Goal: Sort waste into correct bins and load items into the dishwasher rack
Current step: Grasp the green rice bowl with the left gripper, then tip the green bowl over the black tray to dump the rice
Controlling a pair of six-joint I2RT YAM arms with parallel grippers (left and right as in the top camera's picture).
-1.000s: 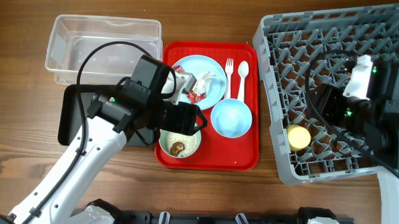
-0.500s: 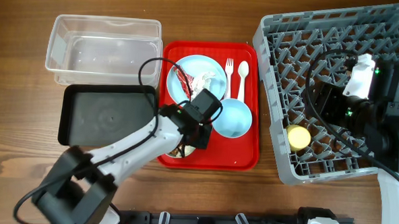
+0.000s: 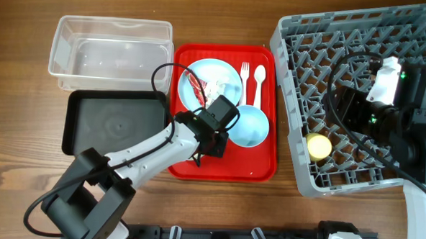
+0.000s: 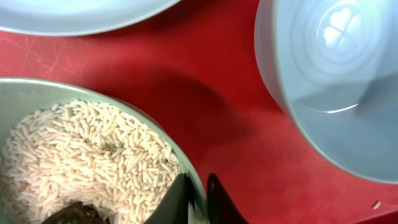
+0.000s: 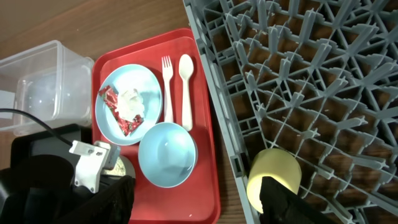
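Observation:
My left gripper (image 4: 198,200) is shut on the right rim of the pale green bowl (image 4: 25,93): one finger inside, one outside. The bowl holds white rice grains (image 4: 87,155) and a brown bit (image 4: 68,214). From overhead the bowl (image 3: 184,160) is mostly hidden under that gripper (image 3: 201,151). The light blue plate (image 3: 226,73) carries the red wrapper (image 3: 193,86) and white tissue (image 3: 216,83). Beside it lie the fork (image 3: 245,81) and spoon (image 3: 258,80), with the light blue bowl (image 3: 247,126) below. My right gripper (image 5: 193,205) is open above the rack (image 3: 346,39), its right finger beside the yellow cup (image 5: 273,175).
The plate, bowls, fork and spoon sit on a red serving tray (image 3: 261,165). The clear tub (image 3: 111,50) and the black tray (image 3: 112,122) stand left of it. The yellow cup (image 3: 317,146) lies in the rack's near left corner. The right arm (image 3: 407,121) covers the rack's right side.
My left arm came down to the green bowl's right rim and shut on it. The right arm barely moved.

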